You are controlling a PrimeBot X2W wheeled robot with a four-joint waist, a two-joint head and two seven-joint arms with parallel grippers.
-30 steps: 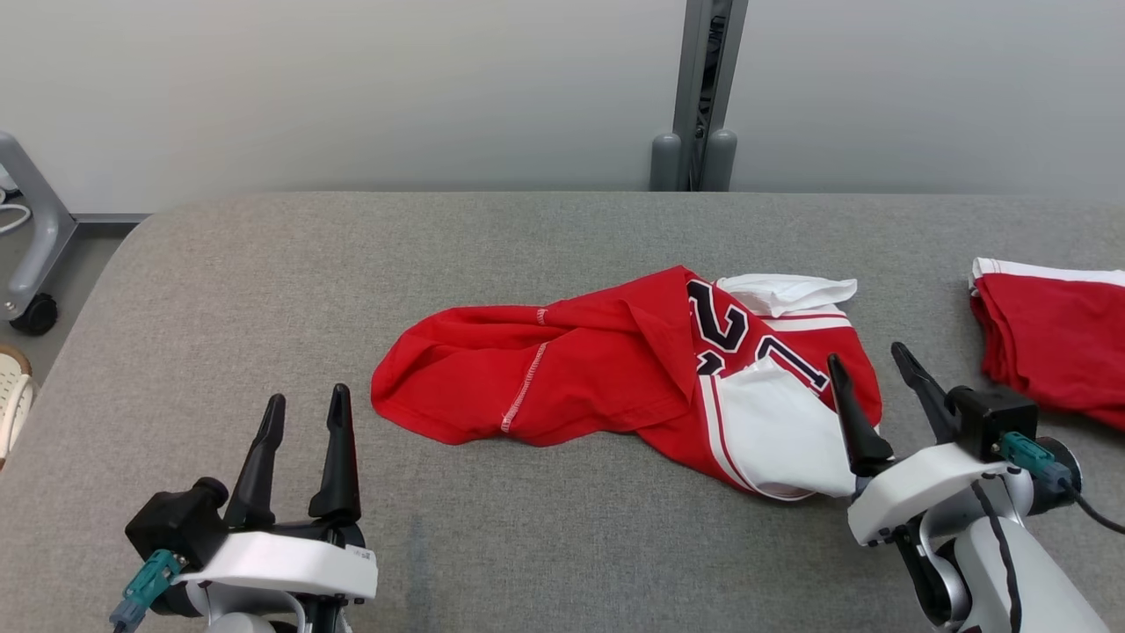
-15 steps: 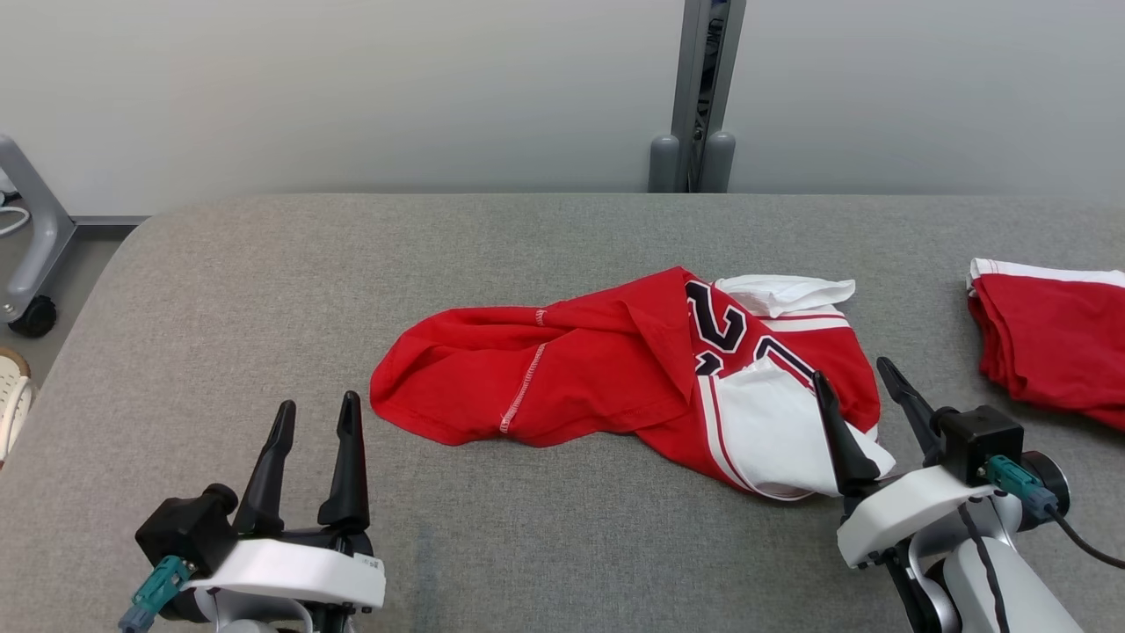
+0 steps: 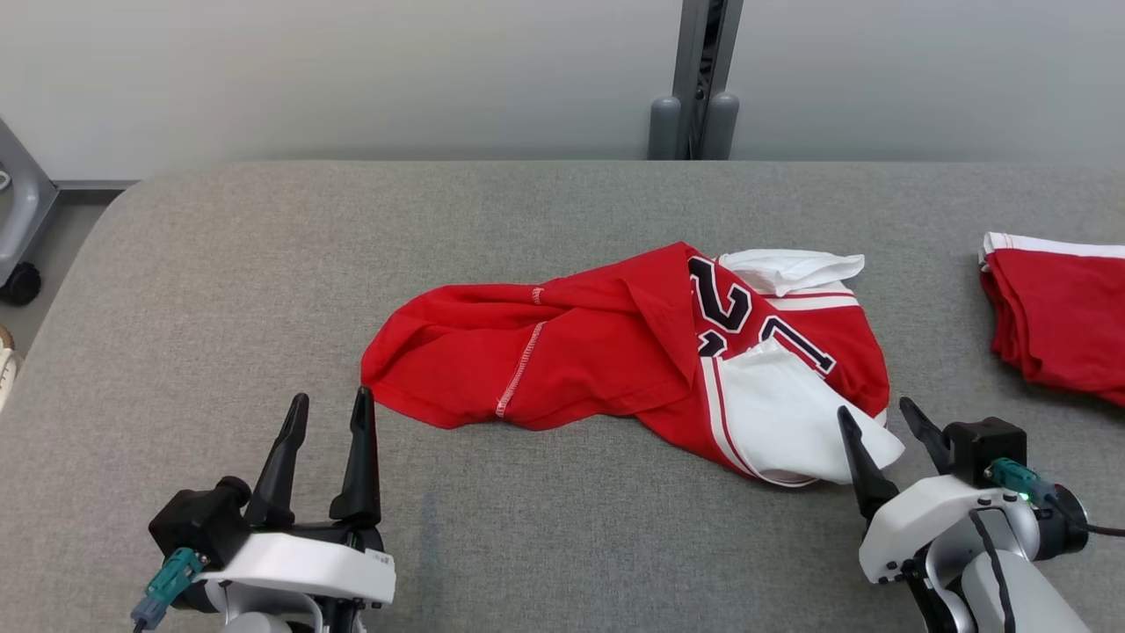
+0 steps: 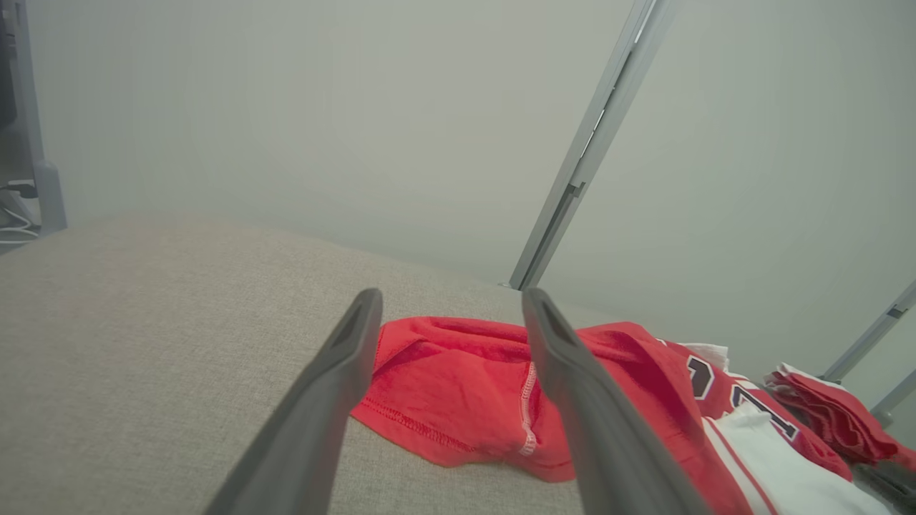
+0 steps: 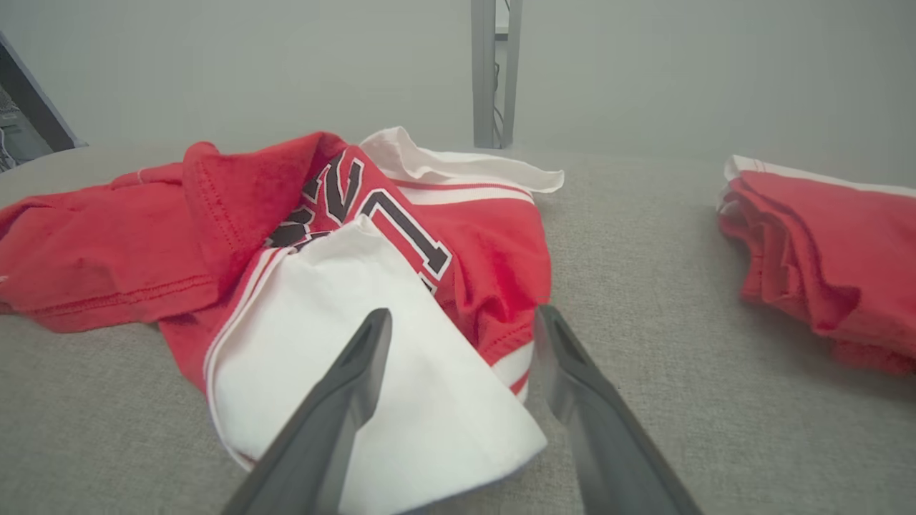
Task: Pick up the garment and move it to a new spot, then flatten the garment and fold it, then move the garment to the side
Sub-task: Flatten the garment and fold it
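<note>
The crumpled red-and-white numbered jersey [image 3: 606, 352] lies mid-table on the grey fabric top [image 3: 220, 264], not grabbed yet. The right gripper [image 3: 874, 407] has come down, fingers spread, with the white corner [image 5: 458, 429] just ahead between them. The left gripper [image 3: 330, 395], spread too, has barely moved and hangs well above the table, short of the red hem [image 4: 415, 422], but I'd say the pickup's lining up.

Grey fabric-covered table [image 3: 562, 211] with a folded red, white-trimmed garment [image 3: 1059, 316] at its right edge, grey metal post [image 3: 699, 79] against the pale wall [image 3: 352, 79] behind, black caster [image 3: 22, 283] far left.
</note>
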